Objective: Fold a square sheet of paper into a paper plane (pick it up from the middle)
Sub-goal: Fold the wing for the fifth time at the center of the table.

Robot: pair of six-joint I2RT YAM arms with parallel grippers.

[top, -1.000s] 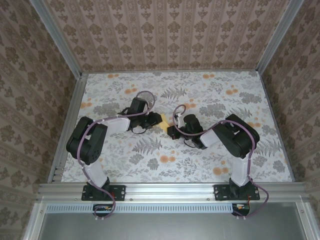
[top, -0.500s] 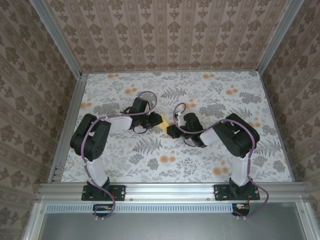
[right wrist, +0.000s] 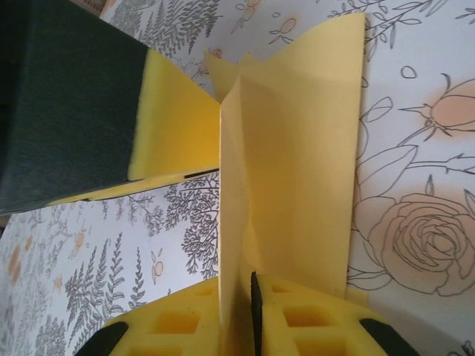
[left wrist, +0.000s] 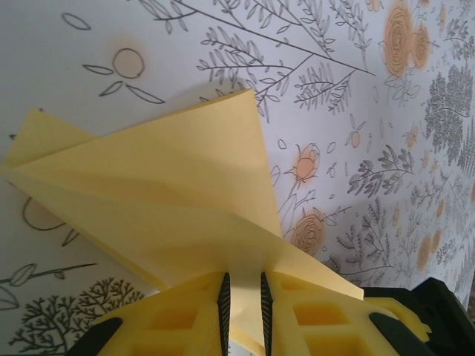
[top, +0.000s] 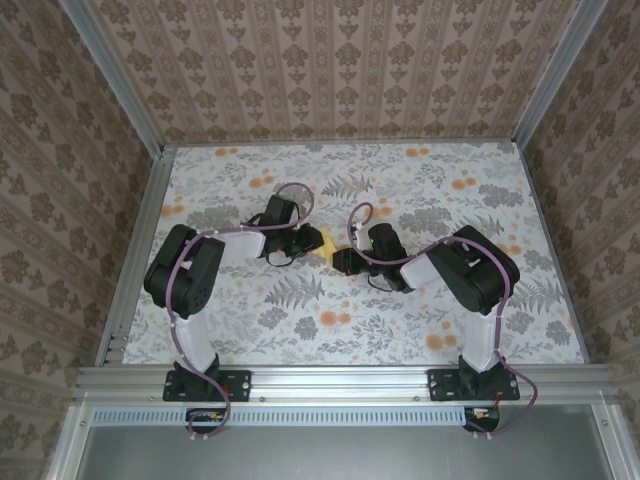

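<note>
Overhead view, bottom edge first: your left arm base (top: pixel 205 383) and right arm base (top: pixel 470 385) sat on the rail. Both arms bent inward over the floral cloth (top: pixel 300 310). The claws met at frame centre on the sheet of paper (top: pixel 327 246), a small yellow patch between them.

Left wrist view: your left gripper (left wrist: pixel 243 289) was at bottom centre, jaws nearly together, with a fold of the paper showing between the pads. The rest of the sheet fanned up and left across mid-frame as a creased triangle, shadow on the cloth along its upper edge.

Right wrist view: your right gripper (right wrist: pixel 236 289) was at bottom centre, jaws a thin slit apart, with an upright ridge of the paper in the slit. Couldn't tell if the pads actually pressed it. The left claw's yellow finger touched the sheet at upper left there.

Patterned walls (top: pixel 330 70) ran across the top of the overhead view.
</note>
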